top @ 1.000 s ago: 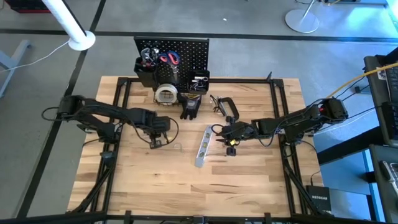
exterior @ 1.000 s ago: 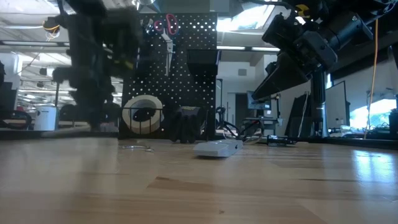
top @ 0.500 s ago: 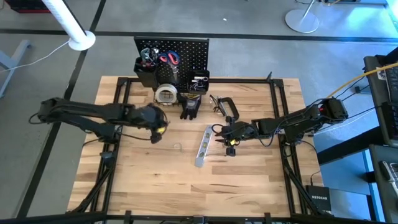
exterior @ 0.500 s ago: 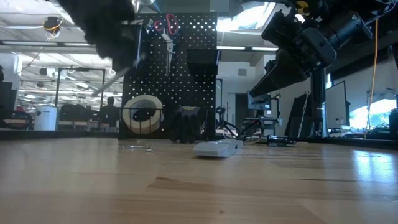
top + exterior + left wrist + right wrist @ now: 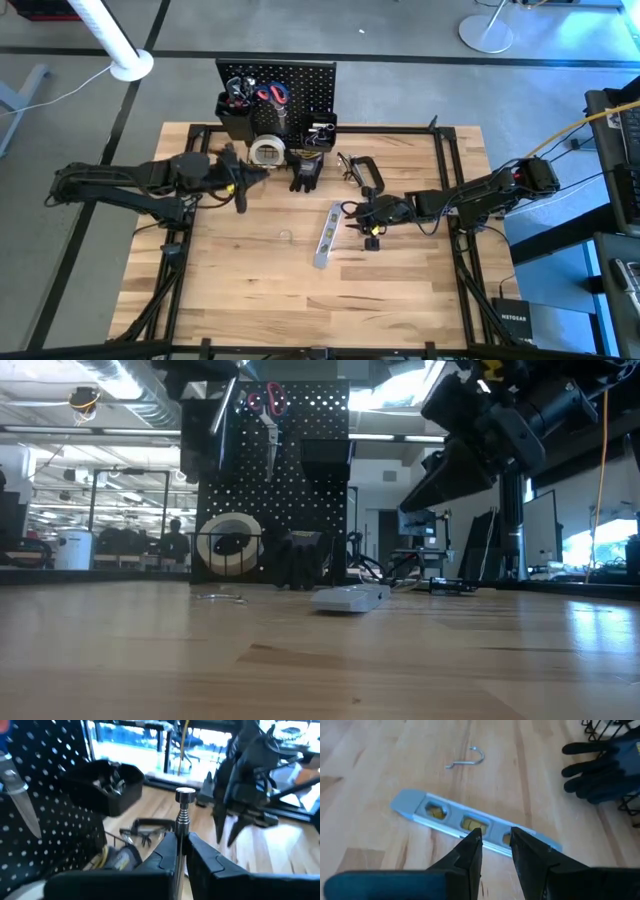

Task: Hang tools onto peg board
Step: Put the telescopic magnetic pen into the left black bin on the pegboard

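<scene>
The peg board (image 5: 300, 85) stands upright at the table's far edge with red-handled scissors (image 5: 272, 95) on it; a tape roll (image 5: 266, 152), black gloves (image 5: 306, 172) and a C-clamp (image 5: 365, 172) lie at its foot. My left gripper (image 5: 180, 845) is raised left of the tape roll, shut on a slim silver rod tool (image 5: 183, 815). The silver level bar (image 5: 327, 235) lies flat on the table. My right gripper (image 5: 495, 847) hangs open above the bar's far end, well clear of it in the low view (image 5: 420, 500). My left gripper pinches the rod's shaft (image 5: 180, 831) between its two fingers, which lie along it. The rod's knurled cap end (image 5: 185, 796) sticks out beyond the fingertips. The fingers point almost level toward the table's right. The rod is lifted clear of the table.
A small wire hook (image 5: 470, 757) lies loose on the wood left of the level bar. Black bins (image 5: 235, 115) hang on the peg board above the tape roll and gloves. The near half of the wooden table (image 5: 300, 300) is bare.
My left gripper has risen from the table top and drawn back toward the far left, near the peg board. It has tipped from pointing down to almost level, staying shut on the rod, which has come up clear of the table.
</scene>
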